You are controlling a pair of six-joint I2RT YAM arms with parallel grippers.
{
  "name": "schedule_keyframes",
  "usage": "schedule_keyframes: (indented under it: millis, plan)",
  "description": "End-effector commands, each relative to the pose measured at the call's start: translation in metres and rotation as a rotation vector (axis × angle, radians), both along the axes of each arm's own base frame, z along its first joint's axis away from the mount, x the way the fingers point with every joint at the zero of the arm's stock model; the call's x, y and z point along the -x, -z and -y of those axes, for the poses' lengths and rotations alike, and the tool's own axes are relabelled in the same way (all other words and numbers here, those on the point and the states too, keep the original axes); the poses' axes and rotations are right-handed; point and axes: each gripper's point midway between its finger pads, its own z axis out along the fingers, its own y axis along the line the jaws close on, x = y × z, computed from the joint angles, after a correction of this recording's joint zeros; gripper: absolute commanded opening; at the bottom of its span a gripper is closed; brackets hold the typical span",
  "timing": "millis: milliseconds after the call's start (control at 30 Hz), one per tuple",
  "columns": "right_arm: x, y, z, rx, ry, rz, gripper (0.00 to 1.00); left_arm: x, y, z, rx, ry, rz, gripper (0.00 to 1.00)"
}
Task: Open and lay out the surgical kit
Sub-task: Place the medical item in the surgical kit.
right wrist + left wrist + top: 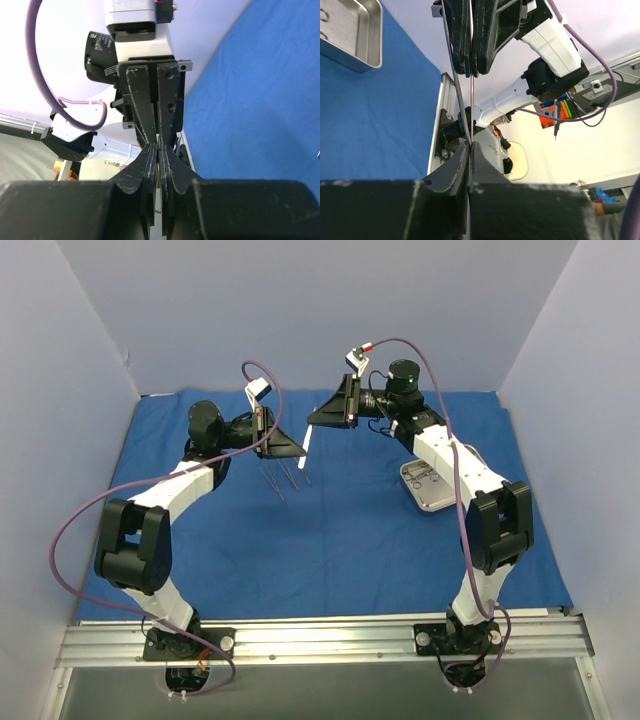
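Note:
The royal-blue cloth wrap [350, 540] lies spread flat over the table. Above its far middle, a thin silver instrument [307, 440] hangs in the air between both grippers. My left gripper [299, 452] is shut on its near end, and the wrist view shows the jaws [470, 145] pinching the slim shaft [471, 110]. My right gripper [313, 421] is shut on the far end, tip to tip with the left one [159, 147]. More thin instruments [285, 480] lie on the cloth just below. The small steel tray [408, 480] sits at the right, with ring handles showing inside.
Pale walls close in the back and both sides. The metal mounting rail [320, 635] with both arm bases runs along the near edge. The right arm's forearm [460, 465] reaches over the tray. Purple cables loop off both arms.

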Motion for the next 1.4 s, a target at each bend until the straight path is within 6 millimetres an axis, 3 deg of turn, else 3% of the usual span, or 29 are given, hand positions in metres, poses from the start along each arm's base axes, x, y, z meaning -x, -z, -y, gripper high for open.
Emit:
schedule_keyframes:
  millis: [0, 33, 67, 100, 133, 167, 200, 233, 267, 300, 333, 433, 567, 667, 700, 800, 833, 1000, 1267, 1367]
  plan:
    - [0.006, -0.022, -0.004, -0.036, -0.038, 0.070, 0.05, 0.001, -0.011, 0.001, 0.040, 0.026, 0.065, 0.02]
    - [0.003, -0.021, -0.004, -0.029, -0.029, 0.062, 0.25, -0.001, -0.011, 0.000, 0.041, 0.016, 0.057, 0.02]
    - [-0.004, -0.010, -0.003, 0.002, 0.004, 0.008, 0.37, -0.007, -0.009, -0.001, 0.043, -0.017, 0.039, 0.02]
    - [-0.013, -0.013, 0.000, 0.027, 0.042, 0.045, 0.46, -0.013, -0.002, -0.004, 0.018, -0.053, 0.011, 0.02]
    - [-0.026, -0.007, 0.005, 0.076, 0.101, 0.050, 0.62, -0.022, 0.006, -0.010, -0.006, -0.100, -0.012, 0.02]
    - [-0.031, 0.027, 0.016, 0.213, 0.163, -0.093, 0.66, -0.031, 0.003, -0.014, -0.028, -0.186, -0.005, 0.02]
    - [-0.057, 0.046, 0.036, 0.343, 0.305, -0.046, 0.67, -0.036, 0.030, -0.019, -0.152, -0.239, -0.032, 0.02]
    - [-0.071, 0.039, 0.050, 0.408, 0.386, -0.029, 0.68, -0.041, 0.043, -0.024, -0.242, -0.296, -0.028, 0.02]
    - [-0.069, 0.071, 0.068, 0.537, 0.429, -0.143, 0.69, -0.044, 0.055, -0.030, -0.336, -0.354, -0.026, 0.02]
    - [-0.078, 0.081, 0.086, 0.626, 0.507, -0.138, 0.69, -0.052, 0.067, -0.040, -0.428, -0.433, -0.003, 0.02]
    - [-0.083, 0.079, 0.098, 0.671, 0.560, -0.130, 0.69, -0.055, 0.072, -0.045, -0.458, -0.463, -0.012, 0.02]
    - [-0.081, 0.101, 0.147, 0.870, 0.717, -0.203, 0.69, -0.065, 0.096, -0.066, -0.586, -0.614, -0.042, 0.02]
    - [-0.065, 0.120, 0.173, 0.917, 0.737, -0.270, 0.68, -0.074, 0.122, -0.090, -0.737, -0.801, -0.065, 0.02]
    - [-0.056, 0.120, 0.174, 0.906, 0.722, -0.255, 0.68, -0.078, 0.141, -0.101, -0.868, -0.903, -0.040, 0.02]
    - [-0.050, 0.129, 0.174, 0.918, 0.704, -0.274, 0.68, -0.077, 0.154, -0.105, -0.923, -0.925, -0.078, 0.02]
    - [-0.031, 0.137, 0.175, 0.939, 0.660, -0.299, 0.67, -0.077, 0.171, -0.120, -1.037, -1.054, -0.161, 0.02]
    - [-0.029, 0.139, 0.175, 0.935, 0.652, -0.289, 0.68, -0.074, 0.171, -0.112, -1.050, -1.061, -0.146, 0.02]
    - [-0.009, 0.153, 0.184, 0.961, 0.627, -0.319, 0.67, -0.070, 0.196, -0.123, -1.190, -1.181, -0.228, 0.02]
    - [-0.004, 0.153, 0.185, 0.972, 0.617, -0.310, 0.67, -0.054, 0.235, -0.128, -1.262, -1.186, -0.345, 0.02]
    - [-0.004, 0.153, 0.184, 0.970, 0.616, -0.311, 0.67, -0.054, 0.240, -0.126, -1.262, -1.175, -0.351, 0.02]
